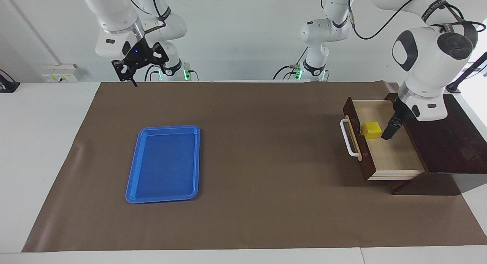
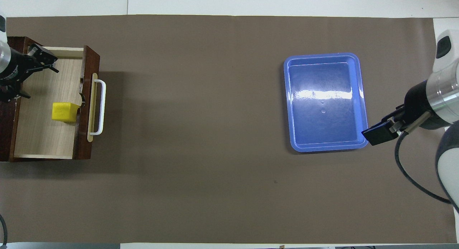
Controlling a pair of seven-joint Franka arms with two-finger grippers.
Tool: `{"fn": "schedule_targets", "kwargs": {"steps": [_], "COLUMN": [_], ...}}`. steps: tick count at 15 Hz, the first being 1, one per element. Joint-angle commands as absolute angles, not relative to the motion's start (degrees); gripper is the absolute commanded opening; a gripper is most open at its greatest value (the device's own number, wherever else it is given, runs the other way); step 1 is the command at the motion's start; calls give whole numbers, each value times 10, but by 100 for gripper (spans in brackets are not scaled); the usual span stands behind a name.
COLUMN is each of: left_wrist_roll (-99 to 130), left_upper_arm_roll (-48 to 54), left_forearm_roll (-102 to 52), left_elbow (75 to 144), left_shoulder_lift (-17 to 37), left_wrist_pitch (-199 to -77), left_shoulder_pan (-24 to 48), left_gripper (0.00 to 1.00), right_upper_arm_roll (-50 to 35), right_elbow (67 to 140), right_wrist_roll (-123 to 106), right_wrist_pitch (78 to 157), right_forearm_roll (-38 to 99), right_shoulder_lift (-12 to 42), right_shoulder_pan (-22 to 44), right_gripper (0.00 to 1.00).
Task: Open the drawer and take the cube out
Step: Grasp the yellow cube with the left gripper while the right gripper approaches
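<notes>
The dark brown drawer (image 1: 360,157) is pulled out of its cabinet (image 1: 452,142) at the left arm's end of the table. Its white bar handle (image 1: 345,139) faces the table's middle, and its pale wood inside shows. The yellow cube (image 1: 371,129) lies inside, close to the front panel; it also shows in the overhead view (image 2: 64,112). My left gripper (image 1: 389,134) is still above the drawer, a short way from the cube, on the cabinet's side of it. It does not touch the cube. My right gripper (image 1: 132,77) is moving, raised over the mat's edge near its own base.
A flat blue tray (image 1: 165,163) lies empty on the brown mat (image 1: 266,150) toward the right arm's end. The cabinet's dark top stands higher than the drawer. White table shows around the mat.
</notes>
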State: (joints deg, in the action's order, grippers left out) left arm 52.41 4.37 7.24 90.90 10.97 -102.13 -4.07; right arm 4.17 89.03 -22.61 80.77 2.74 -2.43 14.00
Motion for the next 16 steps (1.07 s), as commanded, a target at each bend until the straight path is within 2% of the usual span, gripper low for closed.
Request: {"fn": "schedule_targets", "kwargs": {"steps": [1, 5, 9, 13, 16], "left_wrist_roll": [723, 836, 845, 845, 848], "left_upper_arm_roll": [48, 48, 48, 48, 49], "left_forearm_roll": [63, 64, 64, 64, 63], "left_elbow": [1015, 1105, 1130, 1170, 1178], "left_shoulder_lift": [69, 27, 15, -3, -4], "left_wrist_pitch": [-1116, -1164, -1162, -1186, -1195], "left_shoulder_pan": [-53, -71, -71, -70, -70], "left_gripper": [100, 100, 100, 100, 100], "right_upper_arm_roll": [42, 42, 45, 45, 45], "right_elbow": [935, 1014, 1123, 1186, 1221], "right_wrist_roll": [-245, -385, -518, -681, -854], "right_wrist_pitch": [851, 934, 1047, 1108, 1118], "right_forearm_roll": [66, 97, 204, 328, 437], "right_shoulder_lift": [-50, -83, -126, -128, -113], "right_shoulder_pan": [145, 144, 125, 105, 103], "right_gripper": [100, 100, 100, 100, 100]}}
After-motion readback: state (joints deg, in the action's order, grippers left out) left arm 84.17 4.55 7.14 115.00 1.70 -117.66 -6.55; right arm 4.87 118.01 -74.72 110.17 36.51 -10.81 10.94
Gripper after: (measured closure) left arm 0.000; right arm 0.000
